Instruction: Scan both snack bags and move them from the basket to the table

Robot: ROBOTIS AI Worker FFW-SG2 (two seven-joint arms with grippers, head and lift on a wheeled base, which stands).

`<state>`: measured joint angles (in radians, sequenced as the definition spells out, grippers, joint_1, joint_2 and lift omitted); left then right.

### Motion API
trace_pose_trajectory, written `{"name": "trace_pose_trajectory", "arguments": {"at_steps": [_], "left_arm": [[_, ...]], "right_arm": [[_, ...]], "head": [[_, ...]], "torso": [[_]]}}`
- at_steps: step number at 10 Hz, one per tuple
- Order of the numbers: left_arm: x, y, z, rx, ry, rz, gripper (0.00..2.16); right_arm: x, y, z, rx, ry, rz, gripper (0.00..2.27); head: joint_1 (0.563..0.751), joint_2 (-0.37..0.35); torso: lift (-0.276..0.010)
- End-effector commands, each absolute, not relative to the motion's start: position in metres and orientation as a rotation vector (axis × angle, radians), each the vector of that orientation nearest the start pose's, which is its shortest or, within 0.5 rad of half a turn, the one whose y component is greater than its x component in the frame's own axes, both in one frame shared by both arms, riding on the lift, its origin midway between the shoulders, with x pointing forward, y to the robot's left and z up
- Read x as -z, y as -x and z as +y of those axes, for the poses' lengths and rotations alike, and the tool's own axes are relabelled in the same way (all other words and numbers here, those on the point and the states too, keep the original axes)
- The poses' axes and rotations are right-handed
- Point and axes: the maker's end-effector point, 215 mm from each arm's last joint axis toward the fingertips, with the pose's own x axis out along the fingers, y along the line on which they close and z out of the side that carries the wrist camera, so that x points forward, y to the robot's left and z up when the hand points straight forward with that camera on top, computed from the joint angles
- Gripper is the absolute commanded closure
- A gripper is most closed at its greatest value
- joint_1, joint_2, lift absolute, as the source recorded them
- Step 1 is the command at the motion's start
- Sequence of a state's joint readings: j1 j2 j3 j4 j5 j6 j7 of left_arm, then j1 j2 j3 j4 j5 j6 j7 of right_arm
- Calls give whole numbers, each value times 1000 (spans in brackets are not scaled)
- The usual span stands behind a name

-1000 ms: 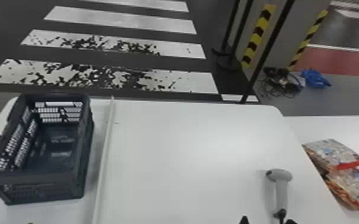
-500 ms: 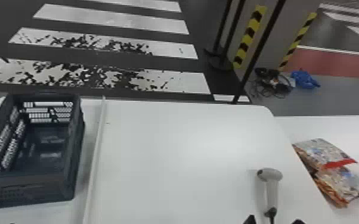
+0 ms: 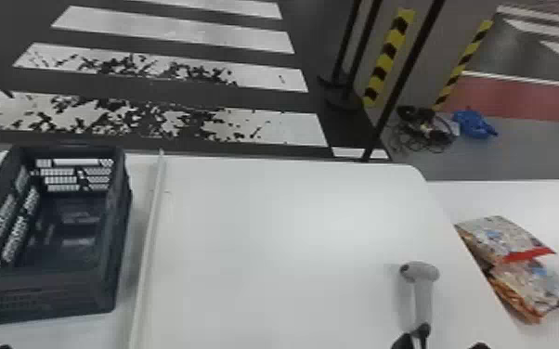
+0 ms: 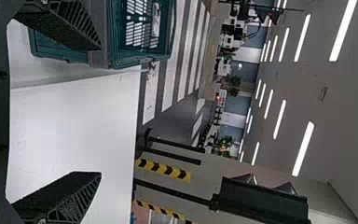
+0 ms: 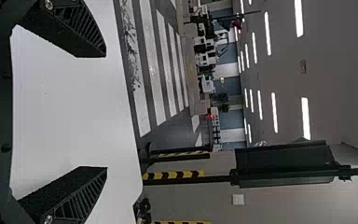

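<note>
Gaping wide and empty, the right end effector (image 3: pixel 441 344) has 2 snack bags (image 3: pixel 501 237) ahead and to its right.

basket (image 3: pixel 55 297) left, snack bags (image 3: pixel 501 236) right

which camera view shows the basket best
The head view: it shows the basket nearly whole, looking down past its rim to the inner walls and bottom. The left wrist view has part of it, sideways, cut by the picture's edge and partly behind a finger of the left gripper.

Dark blue-grey basket (image 3: pixel 51 287), yellow-and-black striped post (image 3: pixel 388 55), blue bundle (image 3: pixel 474 124).
</note>
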<state>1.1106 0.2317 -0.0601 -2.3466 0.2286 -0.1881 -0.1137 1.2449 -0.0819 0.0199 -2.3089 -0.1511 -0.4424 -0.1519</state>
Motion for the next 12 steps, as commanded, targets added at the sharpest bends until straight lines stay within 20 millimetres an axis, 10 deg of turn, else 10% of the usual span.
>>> {"name": "trace_pose_trajectory", "arguments": {"at_steps": [1, 12], "left_arm": [[337, -265, 173, 276, 163, 171, 29], [327, -262, 172, 282, 169, 145, 29]], "right_arm": [[314, -230, -266, 145, -122, 67, 63], [317, -227, -271, 154, -126, 63, 63]], "head": [[695, -227], [695, -246]], "torso": [[-98], [-98]]}}
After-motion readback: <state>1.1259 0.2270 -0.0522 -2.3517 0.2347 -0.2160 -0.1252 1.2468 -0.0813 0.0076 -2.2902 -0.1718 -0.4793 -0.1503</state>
